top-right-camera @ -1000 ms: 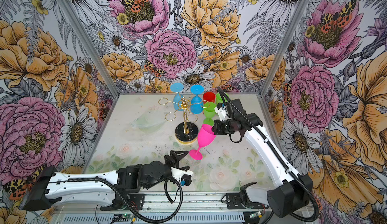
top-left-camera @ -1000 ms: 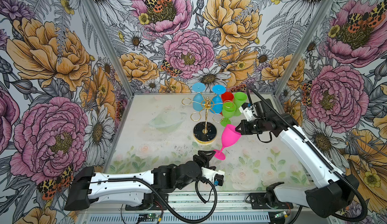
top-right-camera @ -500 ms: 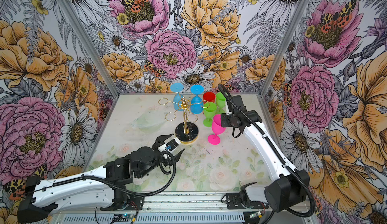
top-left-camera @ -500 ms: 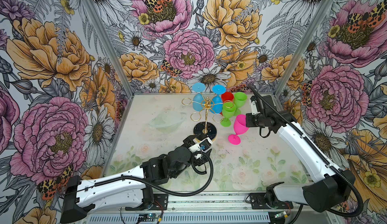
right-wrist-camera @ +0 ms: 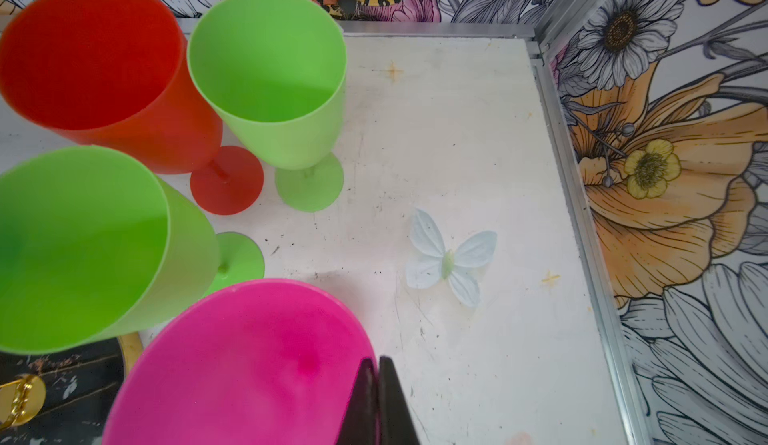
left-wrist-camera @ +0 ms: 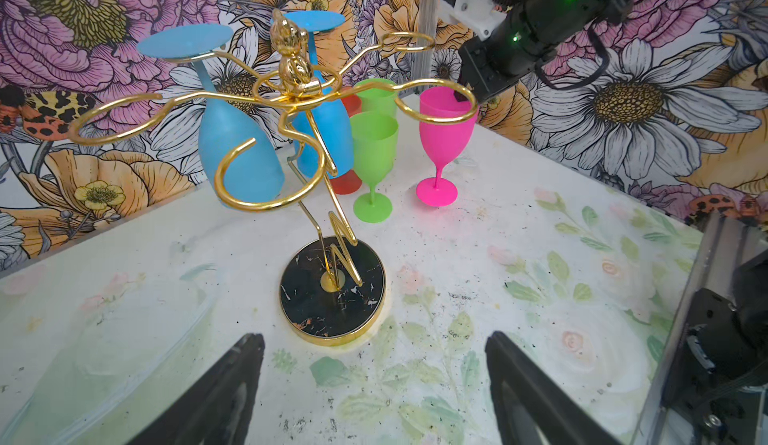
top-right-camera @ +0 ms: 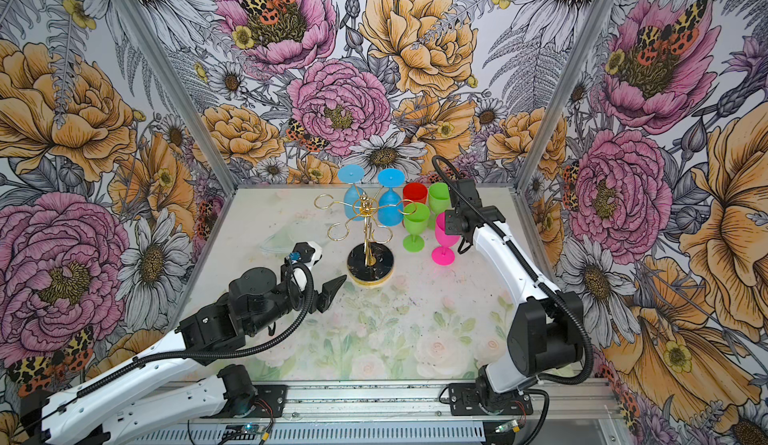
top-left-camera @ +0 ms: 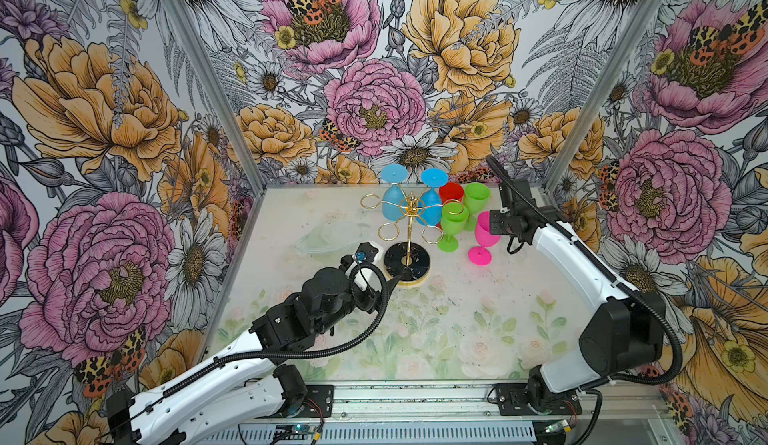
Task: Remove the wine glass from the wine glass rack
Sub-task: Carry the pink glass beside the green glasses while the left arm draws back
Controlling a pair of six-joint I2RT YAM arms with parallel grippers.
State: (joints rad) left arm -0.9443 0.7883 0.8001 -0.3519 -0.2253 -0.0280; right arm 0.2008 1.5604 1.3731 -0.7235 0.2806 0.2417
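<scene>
Pink glass (top-left-camera: 487, 229) off the rack (top-left-camera: 406, 262), held just above the surface right of centre, rim pinched by right jaws.
Letting go before it stands could topple it into the green glass (top-left-camera: 454, 222); left jaws gape, empty, beside the rack base.

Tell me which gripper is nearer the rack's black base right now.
Left. The left gripper sits open just in front of the base, on the robot's side. The right gripper is farther off to its right, shut on the pink glass.
</scene>
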